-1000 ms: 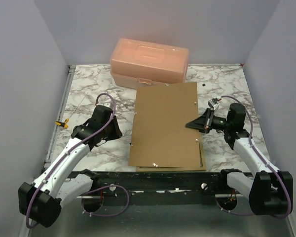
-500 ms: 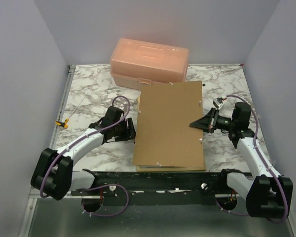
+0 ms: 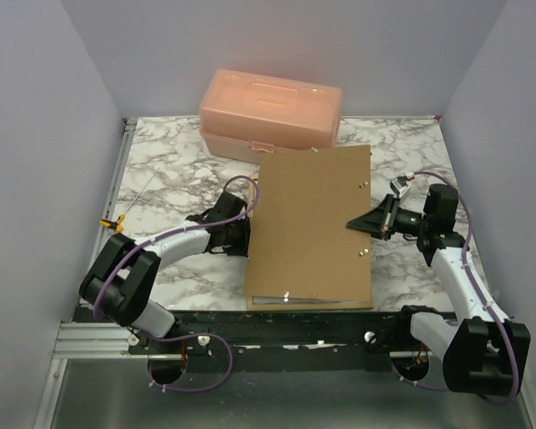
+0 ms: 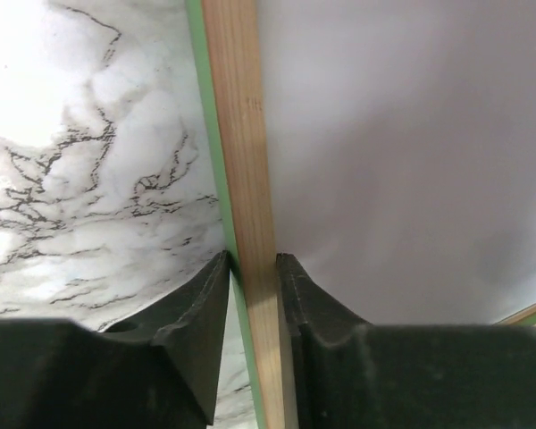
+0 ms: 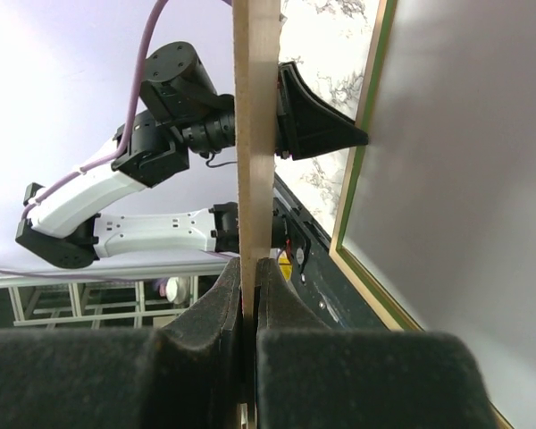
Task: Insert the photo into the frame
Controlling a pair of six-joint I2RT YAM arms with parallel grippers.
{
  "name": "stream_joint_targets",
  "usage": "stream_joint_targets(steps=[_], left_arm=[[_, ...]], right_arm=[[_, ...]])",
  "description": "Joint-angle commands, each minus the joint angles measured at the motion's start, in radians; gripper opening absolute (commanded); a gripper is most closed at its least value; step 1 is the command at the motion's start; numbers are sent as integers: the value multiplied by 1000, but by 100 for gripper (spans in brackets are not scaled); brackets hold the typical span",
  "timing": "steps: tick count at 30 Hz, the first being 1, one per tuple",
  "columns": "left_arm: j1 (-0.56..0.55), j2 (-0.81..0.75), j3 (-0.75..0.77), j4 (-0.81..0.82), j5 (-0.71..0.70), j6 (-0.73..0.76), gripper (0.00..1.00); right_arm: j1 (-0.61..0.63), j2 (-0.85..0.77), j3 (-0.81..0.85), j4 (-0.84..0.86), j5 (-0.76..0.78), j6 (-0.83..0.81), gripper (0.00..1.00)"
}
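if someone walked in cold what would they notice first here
A large flat brown backing board fills the middle of the marble table, its right edge pinched by the right gripper. At its left edge the left gripper clasps a rail of the thin green-and-pale-wood picture frame. A peach plastic box sits at the back.

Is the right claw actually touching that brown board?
Touching. In the right wrist view, the right gripper is clamped on the edge of the brown backing board, with a finger pressed to each face and no gap.
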Motion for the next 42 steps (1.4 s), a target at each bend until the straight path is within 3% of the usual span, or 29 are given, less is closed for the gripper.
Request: stream_joint_targets(steps=[1,8,16,18,22,24,28,33,42], left_arm=[[-6,1,8,-60,-110,-3,20],[24,-62,-31,-97,-144,40,1],[37,-168,-101,-108,-111,33,1],[36,-185,-106,-114,-113,30,10],[37,-234,-87,-160,-116,29,50],[38,-276,-73,-190,-119,32,58],[37,-364,-55,-242,-103,44,61],[33,-448,-58,-283,-78,29,61],[29,-481,-73,-339,-148,-14,60]], right_arm=[[-2,-26,34,-19,-38,-16,0],[-3,-24,29,-35,-32,-38,0],[-3,-13,9,-61,-16,-83,0],[-3,-4,3,-71,-14,-100,0],[-2,22,-2,-92,-18,-140,0],[-2,34,-1,-102,-16,-154,1],[-2,51,1,-85,-16,-145,0],[-2,53,-36,56,-44,-34,1],[-2,40,-76,239,-70,107,0]])
